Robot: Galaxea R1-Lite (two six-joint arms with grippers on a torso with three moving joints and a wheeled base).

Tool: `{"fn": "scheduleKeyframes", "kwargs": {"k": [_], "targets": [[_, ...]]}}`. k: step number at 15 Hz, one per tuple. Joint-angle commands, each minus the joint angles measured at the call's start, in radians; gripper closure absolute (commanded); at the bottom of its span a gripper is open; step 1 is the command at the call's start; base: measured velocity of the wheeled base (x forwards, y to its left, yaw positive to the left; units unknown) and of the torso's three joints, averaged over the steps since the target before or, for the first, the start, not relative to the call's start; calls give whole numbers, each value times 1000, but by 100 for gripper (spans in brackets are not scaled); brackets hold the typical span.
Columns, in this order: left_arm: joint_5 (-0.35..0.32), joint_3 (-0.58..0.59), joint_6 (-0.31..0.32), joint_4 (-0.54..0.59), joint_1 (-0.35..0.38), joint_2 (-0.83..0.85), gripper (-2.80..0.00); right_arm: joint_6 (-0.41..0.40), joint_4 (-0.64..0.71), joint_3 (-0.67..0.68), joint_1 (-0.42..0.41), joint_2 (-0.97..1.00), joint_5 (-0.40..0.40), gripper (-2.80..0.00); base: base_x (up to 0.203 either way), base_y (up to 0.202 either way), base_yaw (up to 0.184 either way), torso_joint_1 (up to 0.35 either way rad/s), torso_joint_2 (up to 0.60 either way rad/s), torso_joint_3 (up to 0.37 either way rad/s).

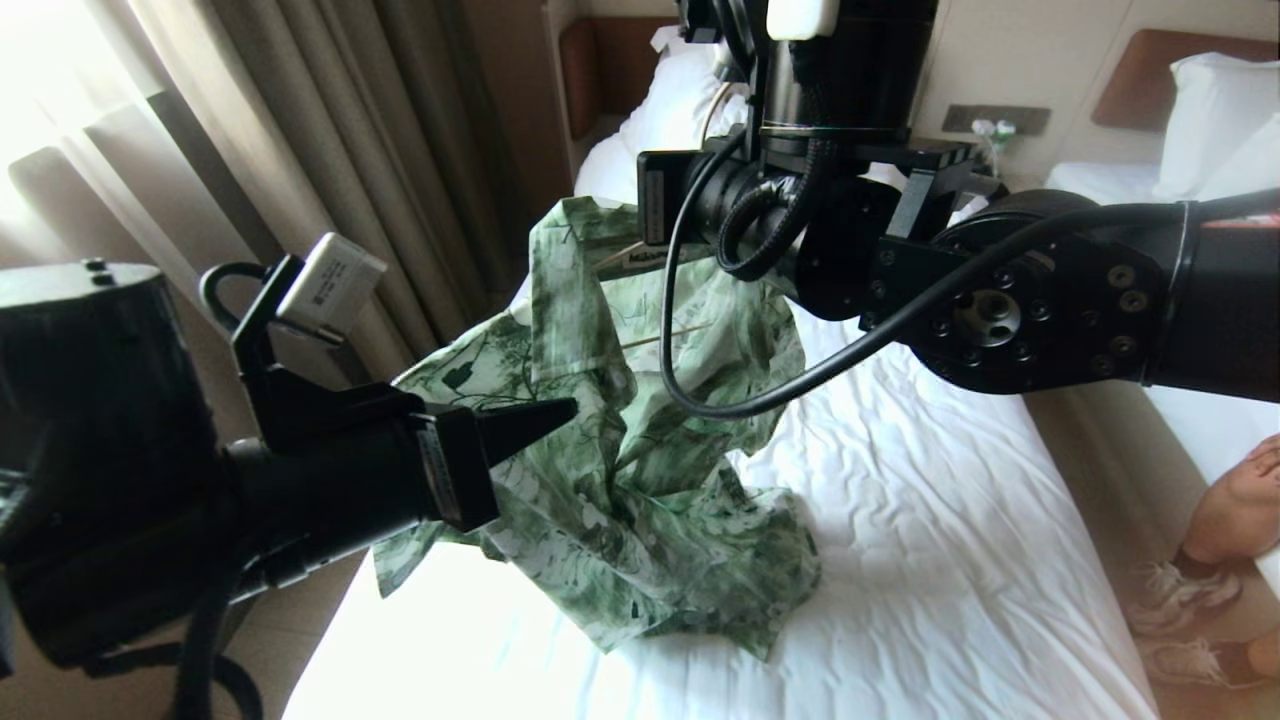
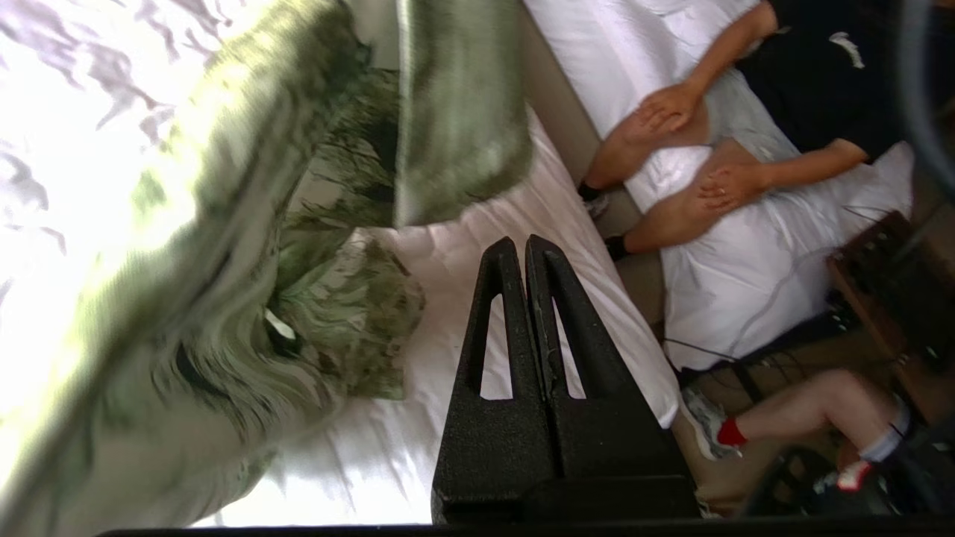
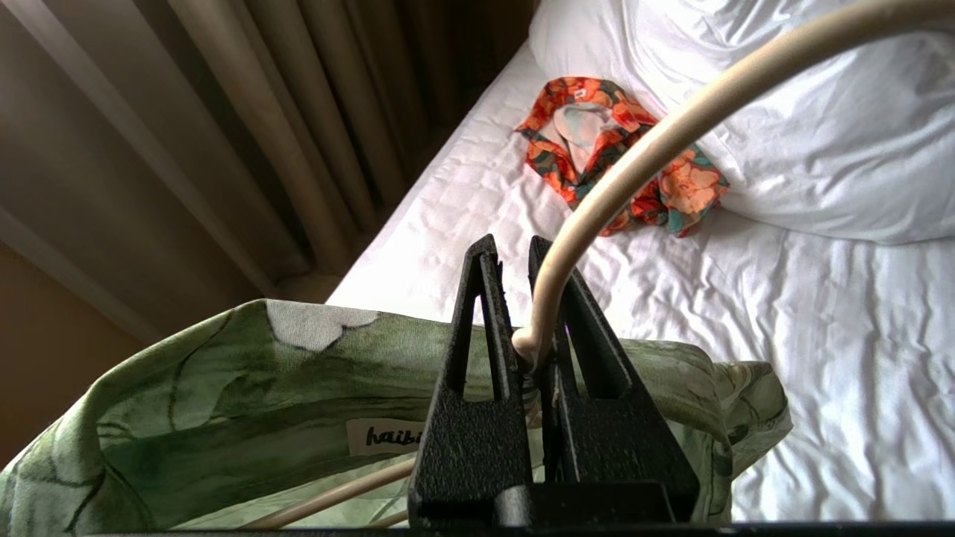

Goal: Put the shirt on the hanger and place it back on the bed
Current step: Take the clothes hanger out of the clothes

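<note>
While the right tool pinches the hanger above the bed, the shirt hangs beneath it.

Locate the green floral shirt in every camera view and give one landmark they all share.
Head view: the shirt hangs mid-frame, its hem piled on the bed.
Left wrist view: it fills the left side, blurred.
Right wrist view: its collar lies along the bottom, behind the right hand.
Shared landmark: the white bed sheet.
</note>
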Motion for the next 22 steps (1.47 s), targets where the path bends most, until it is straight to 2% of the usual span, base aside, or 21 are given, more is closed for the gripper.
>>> {"fn": "scheduleKeyframes", "kwargs": {"k": [1,2,3,9,12,22], "targets": [[30,-11,-3,-5,-5,45,0,0,1,-7,18,13,-3,0,0,0,0,0,0,0],[68,-13,-4,-5,-12,48,-158,2,1,-7,22,13,-3,0,0,0,0,0,0,0],[95,-10,-4,-5,-28,46,-280,2,-1,-5,22,13,-4,0,0,0,0,0,0,0],[213,-15,15,-10,-34,26,-280,-1,2,-7,22,14,-4,0,0,0,0,0,0,0],[216,-26,15,-53,-33,13,-280,0,2,-2,22,11,-4,0,0,0,0,0,0,0],[211,-80,16,-76,-35,86,-280,0,1,2,62,1,-7,0,0,0,0,0,0,0]]}}
